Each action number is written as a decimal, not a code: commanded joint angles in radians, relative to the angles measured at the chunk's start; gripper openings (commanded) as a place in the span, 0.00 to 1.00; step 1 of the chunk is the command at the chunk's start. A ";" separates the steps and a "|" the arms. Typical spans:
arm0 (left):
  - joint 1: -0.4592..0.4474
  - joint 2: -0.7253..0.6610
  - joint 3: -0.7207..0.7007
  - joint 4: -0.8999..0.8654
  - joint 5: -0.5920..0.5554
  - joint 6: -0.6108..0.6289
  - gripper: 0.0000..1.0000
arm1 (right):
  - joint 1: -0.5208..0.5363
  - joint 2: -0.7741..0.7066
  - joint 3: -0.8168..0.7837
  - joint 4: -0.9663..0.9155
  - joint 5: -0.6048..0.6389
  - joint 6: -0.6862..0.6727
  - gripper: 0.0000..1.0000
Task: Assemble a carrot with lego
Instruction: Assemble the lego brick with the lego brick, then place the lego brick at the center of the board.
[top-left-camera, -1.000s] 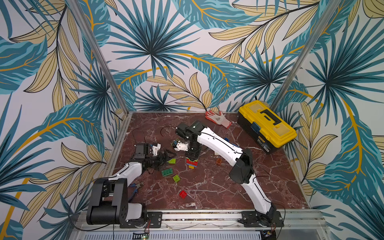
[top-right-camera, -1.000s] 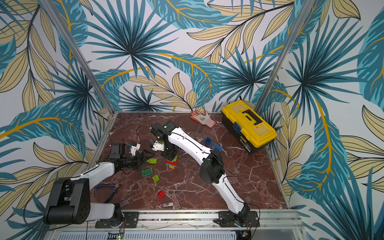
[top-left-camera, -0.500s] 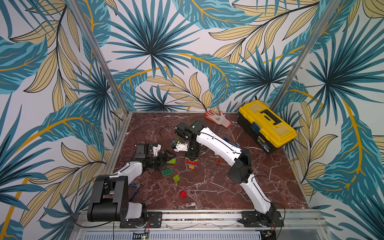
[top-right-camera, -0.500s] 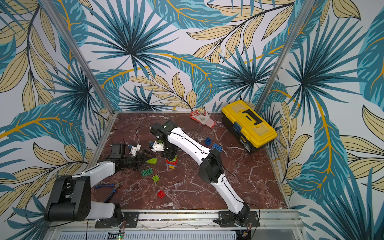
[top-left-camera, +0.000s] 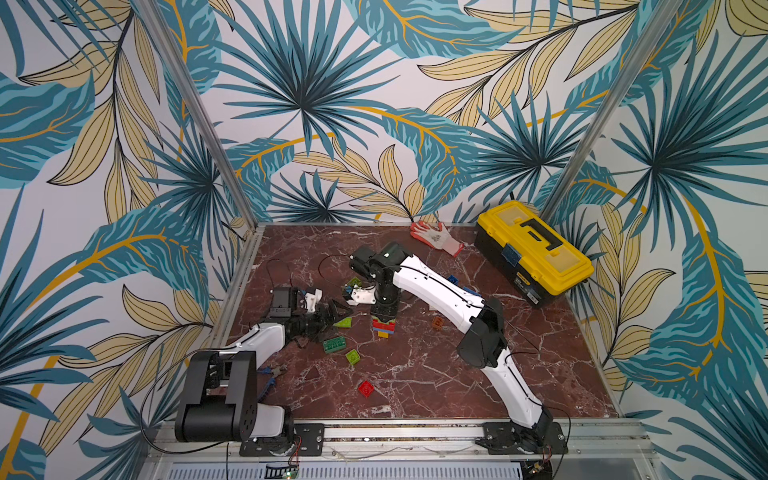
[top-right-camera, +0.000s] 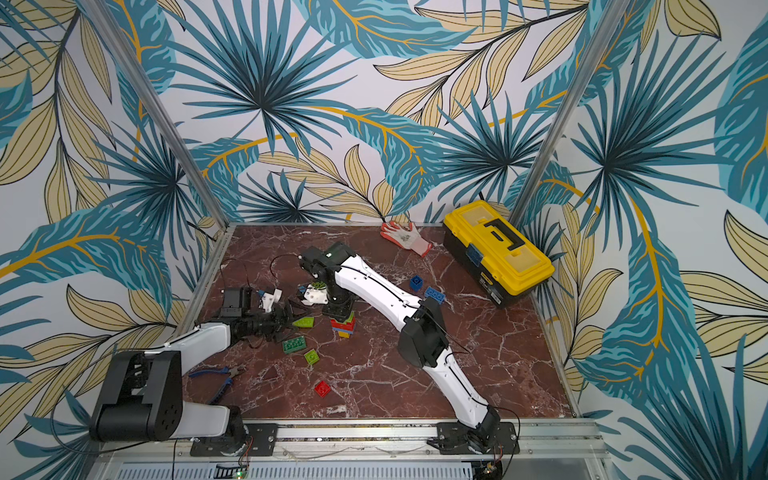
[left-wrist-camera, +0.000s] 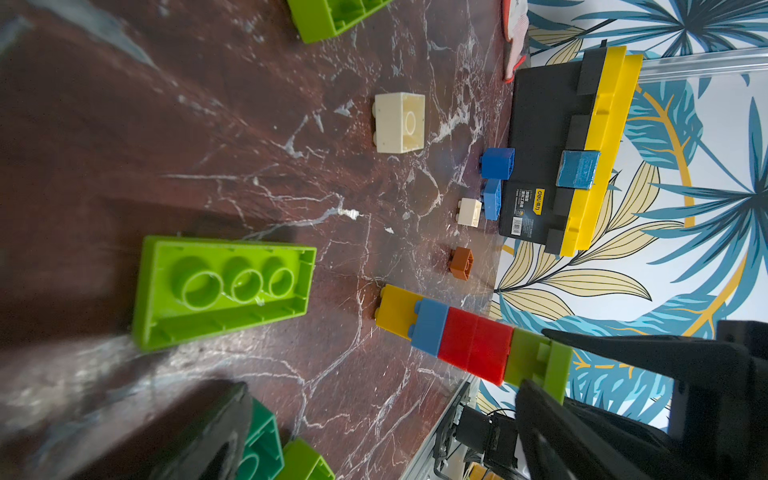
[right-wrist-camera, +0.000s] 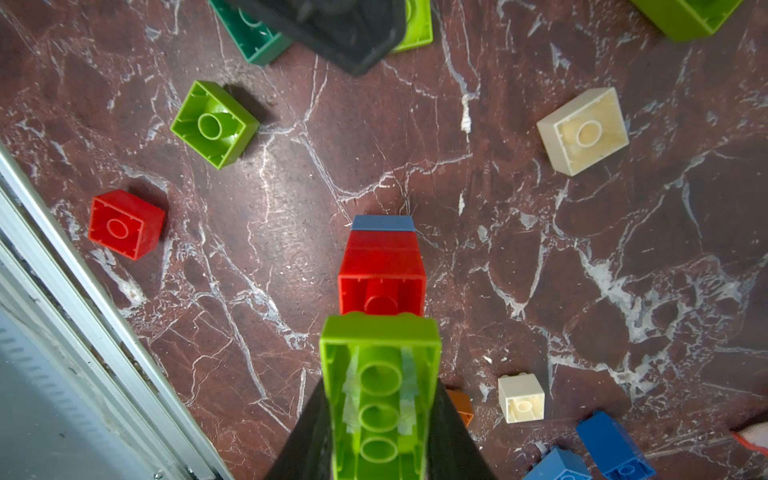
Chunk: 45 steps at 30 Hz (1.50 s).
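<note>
**While the right claw (top-left-camera: 383, 311) pinched the lego stack (top-left-camera: 384, 326), the left claw (top-left-camera: 332, 316) gaped empty**

Though loose bricks lay scattered over the marbled table (top-left-camera: 457, 374), the lego stack stood upright near its middle. It ran yellow at the foot, then blue, then red, with a green top brick (right-wrist-camera: 380, 386) crowning it. The right claw reached down from above, its black fingers (right-wrist-camera: 451, 436) drawn in tight against the long sides of the green top brick. In the left wrist view the yellow foot appeared to touch the table.

The left claw lay low over the table, just beside the stack on the robot's left of it. Its jaws were spread as wide as they went and held nothing. A lime oblong brick (left-wrist-camera: 224, 286) lay hollow side up on the table just ahead of that claw, and it seemed to touch neither finger.

Nearer the robot's base lay a dark green oblong brick (top-left-camera: 334, 345) and a lime square brick (top-left-camera: 353, 356) close together. A red square brick (top-left-camera: 365, 388) sat apart from them. Beyond the right arm lay a blue square brick (top-right-camera: 415, 283), a blue oblong brick (top-right-camera: 434, 294), a large cream brick (right-wrist-camera: 582, 131), a small cream brick (right-wrist-camera: 521, 397) and an orange brick (top-left-camera: 437, 322).

A yellow toolbox (top-left-camera: 534, 253) and a glove (top-left-camera: 436, 237) sat at the far edge. Pliers (top-right-camera: 216, 374) lay by the left arm.
</note>
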 joint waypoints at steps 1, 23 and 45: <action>0.005 0.001 0.001 0.009 0.005 0.017 0.99 | 0.010 0.191 -0.130 -0.041 0.009 -0.044 0.24; 0.006 -0.012 0.011 0.008 0.005 0.011 0.99 | 0.004 -0.103 -0.149 -0.032 0.005 -0.012 0.23; 0.006 -0.025 0.014 0.006 0.005 0.003 0.99 | 0.032 -0.377 -0.560 0.161 -0.003 -0.011 0.24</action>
